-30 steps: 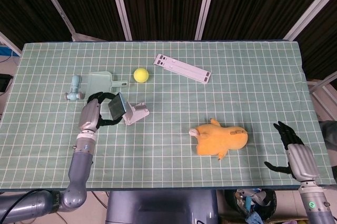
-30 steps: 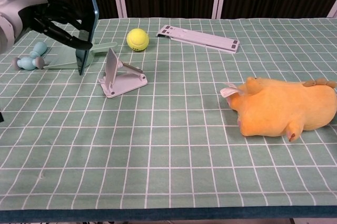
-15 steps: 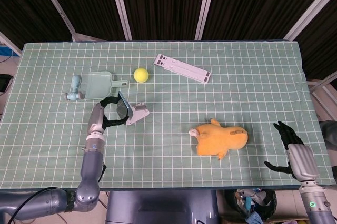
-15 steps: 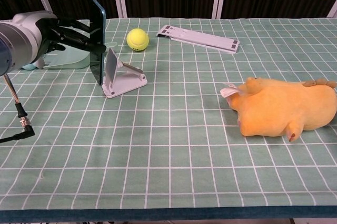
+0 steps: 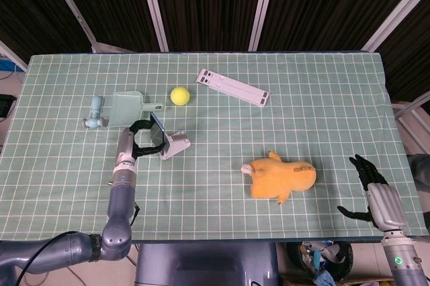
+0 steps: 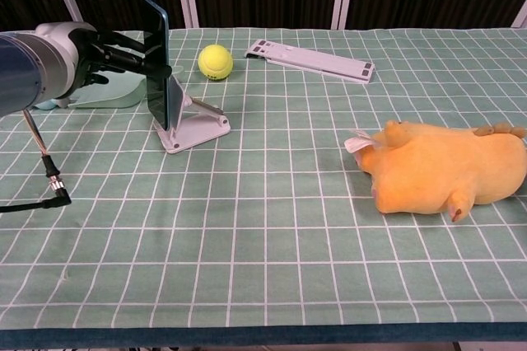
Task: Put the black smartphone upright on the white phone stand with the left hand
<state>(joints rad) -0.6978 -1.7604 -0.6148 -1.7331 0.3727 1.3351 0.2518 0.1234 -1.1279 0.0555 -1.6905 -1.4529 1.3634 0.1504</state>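
The black smartphone (image 6: 159, 61) stands nearly upright on its short edge, its lower end against the left face of the white phone stand (image 6: 196, 126). My left hand (image 6: 105, 56) grips it from the left side. In the head view the smartphone (image 5: 158, 135) leans over the stand (image 5: 175, 144), with the left hand (image 5: 136, 139) just left of it. My right hand (image 5: 373, 193) hovers over the table's front right corner with fingers spread and nothing in it.
Behind the stand lie a yellow ball (image 6: 215, 62), a pale green dustpan (image 5: 127, 107) and a white keyboard-like bar (image 6: 311, 58). An orange plush toy (image 6: 445, 168) lies at the right. A small blue item (image 5: 95, 112) sits at far left.
The left hand has carried the smartphone rightward and down to the stand. The phone now meets the stand's left face. The right hand has not moved.
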